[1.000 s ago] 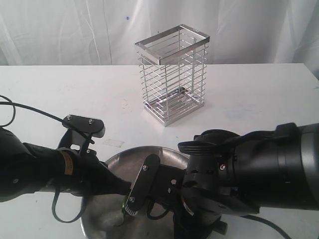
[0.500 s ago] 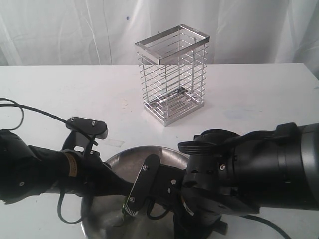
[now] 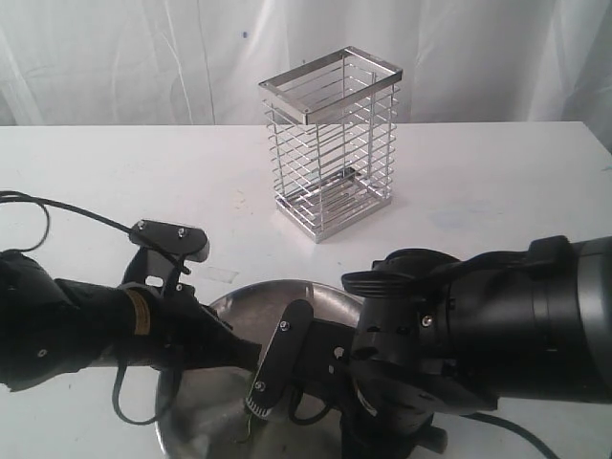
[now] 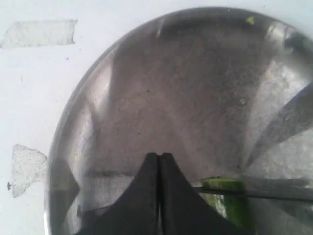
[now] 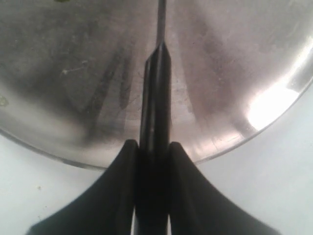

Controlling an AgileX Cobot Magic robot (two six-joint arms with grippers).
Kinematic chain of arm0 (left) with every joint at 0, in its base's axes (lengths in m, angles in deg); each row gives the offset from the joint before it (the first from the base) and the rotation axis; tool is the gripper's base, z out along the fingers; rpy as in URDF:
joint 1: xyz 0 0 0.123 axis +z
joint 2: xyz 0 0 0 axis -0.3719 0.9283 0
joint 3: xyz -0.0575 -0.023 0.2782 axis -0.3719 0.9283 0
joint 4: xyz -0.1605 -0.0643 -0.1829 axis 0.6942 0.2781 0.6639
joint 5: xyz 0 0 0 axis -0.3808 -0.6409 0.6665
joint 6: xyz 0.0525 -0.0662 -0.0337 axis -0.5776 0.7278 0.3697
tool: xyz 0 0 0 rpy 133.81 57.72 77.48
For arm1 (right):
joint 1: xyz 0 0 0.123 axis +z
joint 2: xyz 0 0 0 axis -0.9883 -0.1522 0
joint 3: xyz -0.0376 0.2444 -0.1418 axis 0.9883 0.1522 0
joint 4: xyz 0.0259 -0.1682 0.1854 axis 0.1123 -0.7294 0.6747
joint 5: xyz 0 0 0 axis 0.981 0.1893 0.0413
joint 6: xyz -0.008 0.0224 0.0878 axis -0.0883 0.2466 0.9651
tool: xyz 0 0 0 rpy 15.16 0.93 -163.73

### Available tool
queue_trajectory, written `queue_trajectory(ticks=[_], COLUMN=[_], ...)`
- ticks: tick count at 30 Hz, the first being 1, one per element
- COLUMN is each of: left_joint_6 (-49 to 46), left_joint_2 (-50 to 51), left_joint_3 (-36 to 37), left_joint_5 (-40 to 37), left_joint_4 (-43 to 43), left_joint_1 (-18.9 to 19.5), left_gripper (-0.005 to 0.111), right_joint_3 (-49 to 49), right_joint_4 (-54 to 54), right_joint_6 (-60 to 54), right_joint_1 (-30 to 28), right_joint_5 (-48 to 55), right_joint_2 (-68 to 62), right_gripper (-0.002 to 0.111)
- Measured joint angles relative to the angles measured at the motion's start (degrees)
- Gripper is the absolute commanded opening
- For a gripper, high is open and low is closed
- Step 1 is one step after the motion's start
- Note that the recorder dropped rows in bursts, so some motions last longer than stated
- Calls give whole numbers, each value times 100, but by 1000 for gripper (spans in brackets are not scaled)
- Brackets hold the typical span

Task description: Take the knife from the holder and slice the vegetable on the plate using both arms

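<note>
Right hand clamped on knife, blade straight ahead over plate; left hand closed.

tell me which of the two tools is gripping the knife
The right tool, clamped on the slim black knife; the left tool is shut on nothing, beside the green chili.

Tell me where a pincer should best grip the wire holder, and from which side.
Probably the flat top rim of the wire holder. It stands upright with its top open, so come straight down from above, one jaw inside and one outside a wall. The thin bars offer less to clamp.
</note>
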Motion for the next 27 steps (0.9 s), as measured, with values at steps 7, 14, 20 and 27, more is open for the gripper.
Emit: queue_trajectory(ticks=[7, 14, 20, 27], left_joint_6=[-98, -138, -138, -151], left_joint_2=[-376, -376, -339, -43], left_joint_3=[0, 0, 0, 0], left_joint_5=[-234, -358, -358, -495], left_joint_4=[-4, -4, -4, -4], left_joint_1=[0, 0, 0, 0], left_gripper=[0, 0, 0, 0], right_joint_3=[0, 0, 0, 0], right_joint_4=[244, 265, 289, 302], right_joint_6=[0, 0, 0, 0], right_joint_1=[0, 0, 0, 0], right_joint_5=[-46, -167, -198, -209], right_joint_2=[0, -243, -258, -258], right_gripper=[0, 0, 0, 0])
